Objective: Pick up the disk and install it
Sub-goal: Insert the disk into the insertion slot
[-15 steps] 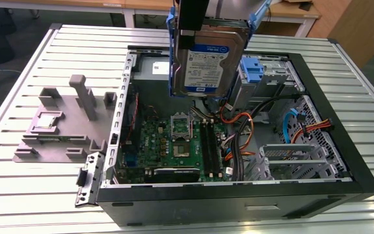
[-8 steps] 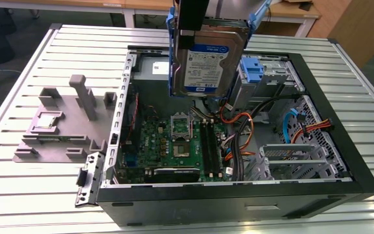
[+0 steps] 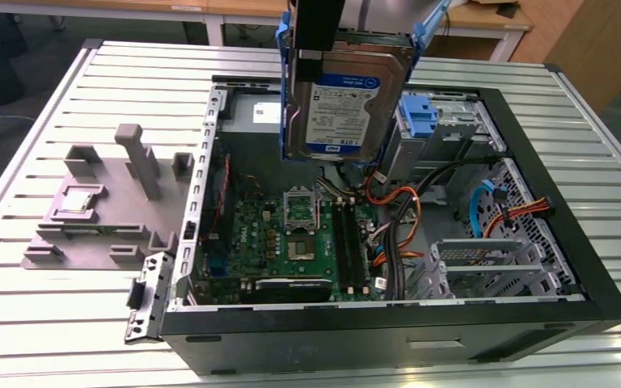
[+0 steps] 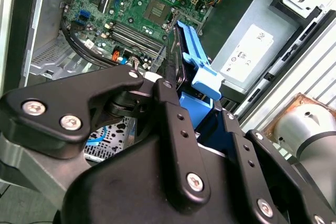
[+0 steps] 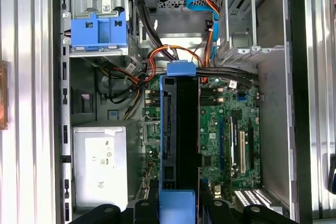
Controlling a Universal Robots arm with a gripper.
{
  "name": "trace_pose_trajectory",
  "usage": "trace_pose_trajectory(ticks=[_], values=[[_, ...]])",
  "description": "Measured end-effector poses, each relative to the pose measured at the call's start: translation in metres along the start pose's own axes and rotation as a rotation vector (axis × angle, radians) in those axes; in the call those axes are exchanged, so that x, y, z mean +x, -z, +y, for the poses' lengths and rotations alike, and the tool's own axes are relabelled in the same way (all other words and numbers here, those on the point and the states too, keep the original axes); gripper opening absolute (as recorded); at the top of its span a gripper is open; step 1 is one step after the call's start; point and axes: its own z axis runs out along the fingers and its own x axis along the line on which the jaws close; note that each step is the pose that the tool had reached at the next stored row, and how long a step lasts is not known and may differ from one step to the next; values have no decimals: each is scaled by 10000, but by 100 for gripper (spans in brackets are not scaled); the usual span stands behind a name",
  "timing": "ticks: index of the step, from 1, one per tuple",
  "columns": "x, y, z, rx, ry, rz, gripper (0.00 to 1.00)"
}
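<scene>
the disk (image 3: 345,97) is silver metal with a blue-and-white label (image 3: 338,121), framed by a blue bracket (image 5: 181,68). the gripper (image 5: 178,211) is black. the motherboard (image 3: 289,238) is green, the computer case (image 3: 397,343) black, the cables (image 3: 410,202) orange. the caddy (image 5: 98,30) is blue; the power supply (image 5: 100,166) grey, white-labelled. the table (image 3: 52,315) is pale grey, ribbed in stripes. the fixture (image 3: 106,218) is dull grey.
</scene>
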Motion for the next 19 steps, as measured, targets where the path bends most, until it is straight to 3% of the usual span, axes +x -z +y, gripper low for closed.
trace_pose_trajectory(ticks=[12, 19], values=[[-32, 2, 2, 1, 1, -1, 36], [-31, 38, 2, 1, 1, -1, 36]])
